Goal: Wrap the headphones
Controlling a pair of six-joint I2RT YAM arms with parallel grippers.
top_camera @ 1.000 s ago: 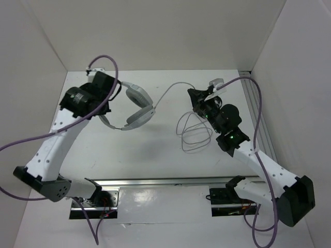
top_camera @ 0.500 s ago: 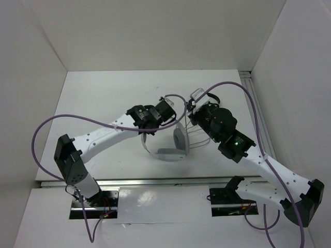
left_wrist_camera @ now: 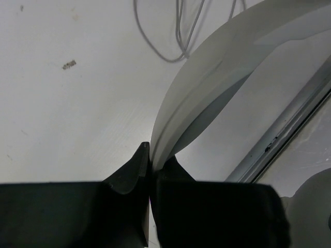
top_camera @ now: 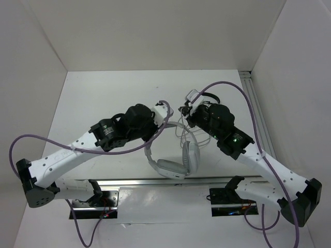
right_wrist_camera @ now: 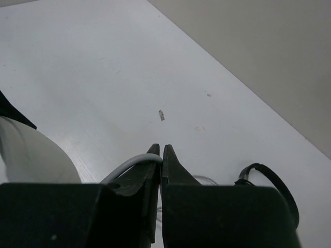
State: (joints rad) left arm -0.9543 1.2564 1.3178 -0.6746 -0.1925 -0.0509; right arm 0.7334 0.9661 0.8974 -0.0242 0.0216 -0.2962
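Headphones (top_camera: pixel 171 166) have swung toward the rail (top_camera: pixel 134 182); wrist views alone show left gripper (left_wrist_camera: pixel 150 155) clamping headband (left_wrist_camera: pixel 207 103), right gripper (right_wrist_camera: pixel 160 152) pinching cable (right_wrist_camera: pixel 129 165).

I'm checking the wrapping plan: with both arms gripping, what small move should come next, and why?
Probably swing the right arm to lay the cable once around the headband. The right jaws are shut on the cable, the left jaws pinch the headband, and loose loops lie unwound beside it.

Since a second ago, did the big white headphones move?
Yes. The headphones, gripped by the left tool, came from just left of centre to the middle and closer, now right beside the metal rail at the near edge.
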